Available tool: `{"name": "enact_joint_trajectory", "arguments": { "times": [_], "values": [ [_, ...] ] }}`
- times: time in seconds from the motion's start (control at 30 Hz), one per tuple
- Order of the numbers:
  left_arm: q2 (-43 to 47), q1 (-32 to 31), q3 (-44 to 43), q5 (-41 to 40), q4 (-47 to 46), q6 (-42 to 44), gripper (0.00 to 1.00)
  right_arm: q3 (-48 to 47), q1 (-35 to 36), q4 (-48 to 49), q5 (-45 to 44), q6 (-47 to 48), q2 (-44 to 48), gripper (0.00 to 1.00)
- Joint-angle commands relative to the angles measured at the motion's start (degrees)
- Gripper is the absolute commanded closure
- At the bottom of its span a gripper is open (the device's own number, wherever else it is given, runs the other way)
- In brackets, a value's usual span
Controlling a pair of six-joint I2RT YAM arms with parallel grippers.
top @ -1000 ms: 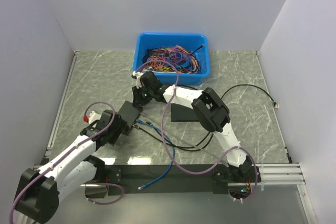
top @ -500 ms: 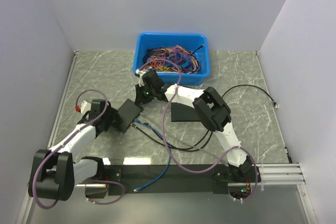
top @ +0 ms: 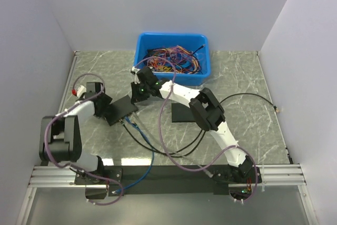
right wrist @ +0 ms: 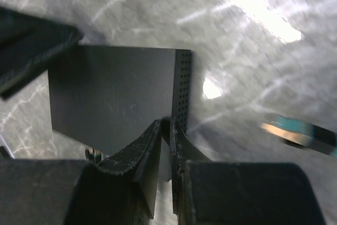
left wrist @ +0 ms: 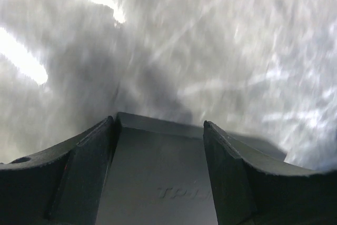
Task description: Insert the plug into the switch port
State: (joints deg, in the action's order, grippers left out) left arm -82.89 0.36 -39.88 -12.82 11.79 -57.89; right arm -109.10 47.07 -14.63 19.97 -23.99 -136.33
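The dark charcoal switch box [top: 122, 109] sits left of centre, turned at an angle. My left gripper [top: 105, 107] reaches in from the left and is closing on it. In the left wrist view the box [left wrist: 158, 183] fills the space between both fingers [left wrist: 89, 172]. Its port row does not show clearly. My right gripper [top: 138, 96] hovers at the box's far corner with the jaws almost together and nothing visible in them. Its tips [right wrist: 169, 122] sit over the box's perforated side [right wrist: 182, 88]. The teal plug [right wrist: 295, 133] on the blue cable lies loose beside the box [top: 128, 120].
A plain black slab [top: 181, 113] lies right of the box. A blue bin [top: 206, 56] of coloured wires stands at the back. Black cables loop across the middle of the table, and one cable end [top: 277, 109] lies at the far right.
My left arm has swung left and away from its base, and the box has slid left and turned. My right gripper barely moved, and its jaws came closer together.
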Motion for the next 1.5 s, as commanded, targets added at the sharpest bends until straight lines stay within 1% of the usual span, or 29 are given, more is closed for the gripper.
{"name": "enact_joint_trajectory", "arguments": {
  "times": [0.0,0.1,0.17,0.2,0.3,0.4,0.47,0.57,0.6,0.63,0.67,0.73,0.77,0.8,0.83,0.87,0.9,0.93,0.97,1.03,1.13,1.17,1.2,1.33,1.47],
  "values": [
    [-3.8,1.8,-6.7,13.2,-9.1,1.5,0.29,-5.4,6.3,-3.6,12.5,-5.1,-3.8,0.82],
    [-7.3,3.5,-10.5,14.7,-8.3,4.8,0.29,-7.8,6.3,-4.2,13.4,-5.0,-5.3,0.81],
    [-10.1,3.9,-13.3,14.9,-8.4,6.5,0.29,-8.3,6.2,-2.6,14.6,-5.1,-6.1,0.80],
    [-11.2,4.5,-14.3,15.8,-8.6,8.6,0.29,-8.6,6.0,-1.9,16.3,-4.9,-6.4,0.79],
    [-15.5,5.6,-18.4,18.3,-9.3,11.3,0.30,-10.1,5.7,1.3,20.6,-4.1,-8.2,0.76],
    [-18.5,6.9,-21.6,20.3,-10.6,13.4,0.30,-14.3,4.5,0.8,23.4,-3.5,-11.1,0.75],
    [-19.6,8.2,-22.8,22.0,-11.4,13.9,0.30,-15.1,3.8,0.0,23.2,-2.7,-11.0,0.72],
    [-19.6,8.9,-23.7,22.7,-11.4,14.1,0.31,-11.1,2.6,-0.7,17.7,0.6,-6.6,0.64],
    [-19.3,8.9,-23.6,22.2,-11.4,14.1,0.31,-10.4,1.9,-1.2,16.2,1.7,-5.3,0.58],
    [-19.1,9.0,-23.6,21.8,-11.4,14.1,0.31,-9.3,1.6,-2.7,13.1,2.6,-4.1,0.55],
    [-18.2,9.0,-23.0,21.5,-11.4,14.0,0.31,-8.8,1.2,-3.5,11.7,4.5,-1.9,0.49],
    [-17.1,9.0,-22.4,20.7,-11.4,13.4,0.30,-7.4,0.5,-5.6,8.7,6.1,1.7,0.44],
    [-15.9,8.9,-22.1,20.4,-11.4,13.3,0.30,-6.8,0.3,-6.4,5.4,7.9,3.1,0.41],
    [-15.1,8.9,-21.9,19.9,-10.7,13.3,0.30,-6.0,0.0,-7.0,3.2,8.7,4.5,0.41],
    [-14.2,9.0,-21.7,18.4,-10.2,13.2,0.30,-3.4,-0.3,-7.9,0.8,9.3,7.8,0.40],
    [-12.1,9.0,-21.5,17.8,-9.9,13.2,0.30,-1.7,-1.1,-8.0,-4.2,10.2,9.6,0.39],
    [-11.0,9.0,-21.1,17.0,-9.9,12.8,0.29,0.3,-1.6,-7.8,-6.3,10.4,11.4,0.39],
    [-9.8,9.0,-20.9,16.4,-9.6,12.6,0.29,5.1,-2.3,-6.6,-8.0,10.4,15.3,0.39],
    [-7.7,9.0,-20.4,15.0,-9.4,12.4,0.28,7.5,-4.1,-5.9,-10.7,10.2,17.1,0.38],
    [-5.2,9.0,-20.5,13.5,-8.1,12.0,0.27,13.5,-5.8,-5.1,-13.4,9.8,21.5,0.38],
    [-3.2,8.9,-21.1,13.0,-6.8,11.6,0.26,19.1,-8.6,-5.8,-18.8,10.2,25.3,0.37],
    [-2.8,8.9,-21.3,13.0,-6.1,11.4,0.26,20.2,-9.0,-5.8,-19.8,10.3,25.9,0.37],
    [-2.5,8.9,-21.3,13.0,-5.7,11.3,0.27,21.0,-10.0,-6.4,-22.7,10.4,26.2,0.36],
    [0.8,8.9,-21.2,13.4,-2.7,10.5,0.27,23.1,-13.1,-9.1,-27.1,9.5,24.5,0.33],
    [5.5,8.5,-20.0,15.1,0.9,10.6,0.28,24.4,-16.1,-9.0,-27.3,8.8,22.8,0.31]
  ]
}}
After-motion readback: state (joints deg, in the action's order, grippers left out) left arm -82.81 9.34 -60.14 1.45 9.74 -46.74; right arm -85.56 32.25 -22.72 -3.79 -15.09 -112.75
